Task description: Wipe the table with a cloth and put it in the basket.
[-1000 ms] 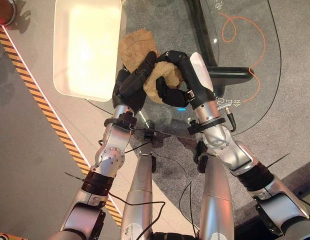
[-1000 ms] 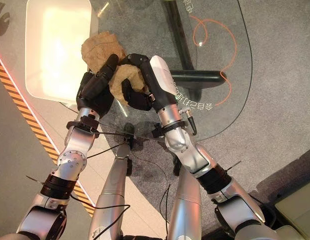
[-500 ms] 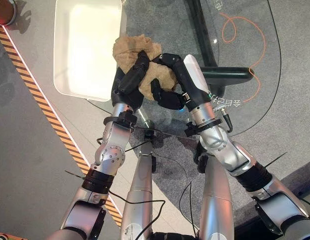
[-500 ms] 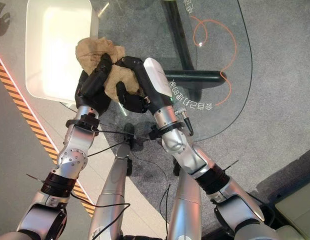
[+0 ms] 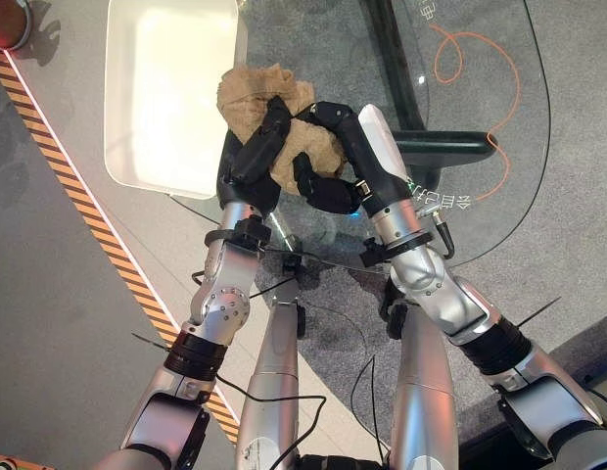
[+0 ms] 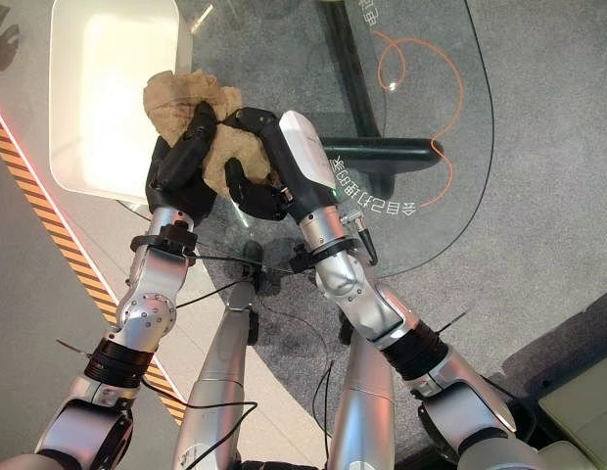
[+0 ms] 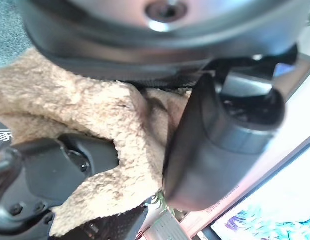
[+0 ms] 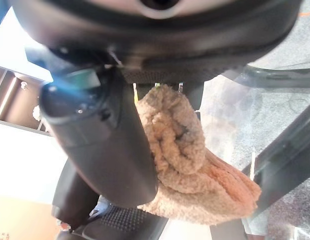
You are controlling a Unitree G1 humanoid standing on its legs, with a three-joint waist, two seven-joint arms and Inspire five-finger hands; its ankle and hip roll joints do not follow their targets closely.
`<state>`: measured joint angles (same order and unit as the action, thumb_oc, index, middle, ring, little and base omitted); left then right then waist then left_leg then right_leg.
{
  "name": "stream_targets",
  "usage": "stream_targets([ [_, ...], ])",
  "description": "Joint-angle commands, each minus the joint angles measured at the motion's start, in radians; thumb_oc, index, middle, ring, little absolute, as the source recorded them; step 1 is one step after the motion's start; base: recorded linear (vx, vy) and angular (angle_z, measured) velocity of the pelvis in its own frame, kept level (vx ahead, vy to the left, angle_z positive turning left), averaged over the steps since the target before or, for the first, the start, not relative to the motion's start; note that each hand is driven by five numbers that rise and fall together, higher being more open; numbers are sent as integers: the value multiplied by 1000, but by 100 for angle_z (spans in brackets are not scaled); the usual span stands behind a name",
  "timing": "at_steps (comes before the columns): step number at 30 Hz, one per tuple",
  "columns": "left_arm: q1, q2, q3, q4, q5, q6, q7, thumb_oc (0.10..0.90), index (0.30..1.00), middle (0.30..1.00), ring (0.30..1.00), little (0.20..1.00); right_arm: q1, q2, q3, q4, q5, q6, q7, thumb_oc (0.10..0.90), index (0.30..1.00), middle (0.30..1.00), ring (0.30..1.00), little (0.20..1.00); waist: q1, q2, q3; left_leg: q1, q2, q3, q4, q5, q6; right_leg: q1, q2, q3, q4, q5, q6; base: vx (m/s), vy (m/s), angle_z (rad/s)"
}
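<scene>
We judge the soft, light tan cloth (image 5: 284, 122) bunched between our curled left hand (image 5: 253, 157) and right hand (image 5: 328, 171) needs gripping by its bulk.

Both my silver-grey arms reach forward and angle inward, so my two dark hands meet. My left hand (image 5: 247, 166) has its fingers (image 5: 272, 125) curled into the crumpled tan fleecy cloth (image 5: 253, 90). My right hand (image 5: 335, 166) arches over, fingers curled round the same cloth from the other side.
</scene>
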<state>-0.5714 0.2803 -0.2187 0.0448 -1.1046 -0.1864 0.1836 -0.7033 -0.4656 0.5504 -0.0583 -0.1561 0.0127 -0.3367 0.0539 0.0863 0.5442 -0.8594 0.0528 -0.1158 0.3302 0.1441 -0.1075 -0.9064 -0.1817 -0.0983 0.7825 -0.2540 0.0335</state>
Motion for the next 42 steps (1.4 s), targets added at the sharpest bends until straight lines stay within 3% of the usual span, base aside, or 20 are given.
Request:
stream_targets([
  [1, -88, 1, 57, -118, 61, -135, -1, 100, 300, 300, 300, 200, -147, 81, -55, -195, -20, -124, -23, 800, 900, 900, 900, 900, 4, -16, -24, 22, -103, 109, 124, -163, 120, 31, 64, -26, -238, 180, 9, 0, 0, 0],
  [14, -89, -20, 95, -115, 173, -261, 148, 100, 300, 300, 300, 200, -147, 105, -56, -186, -32, -116, -31, 800, 900, 900, 900, 900, 11, -20, -24, 14, -105, 102, 131, -163, 119, 25, 66, -28, -226, 171, 5, 0, 0, 0],
  [31, -106, -29, 121, -108, 247, -318, 273, 100, 300, 300, 300, 200, -161, 118, -53, -185, -33, -101, -32, 800, 900, 900, 900, 900, 13, -23, -24, 15, -105, 99, 134, -165, 114, 26, 67, -28, -219, 163, 3, 0, 0, 0],
  [42, -109, -45, 139, -101, 235, -359, 299, 100, 300, 300, 300, 200, -160, 130, -57, -183, -38, -101, -32, 800, 900, 900, 900, 900, 13, -23, -24, 10, -107, 97, 142, -170, 114, 21, 69, -26, -211, 158, 1, 0, 0, 0],
])
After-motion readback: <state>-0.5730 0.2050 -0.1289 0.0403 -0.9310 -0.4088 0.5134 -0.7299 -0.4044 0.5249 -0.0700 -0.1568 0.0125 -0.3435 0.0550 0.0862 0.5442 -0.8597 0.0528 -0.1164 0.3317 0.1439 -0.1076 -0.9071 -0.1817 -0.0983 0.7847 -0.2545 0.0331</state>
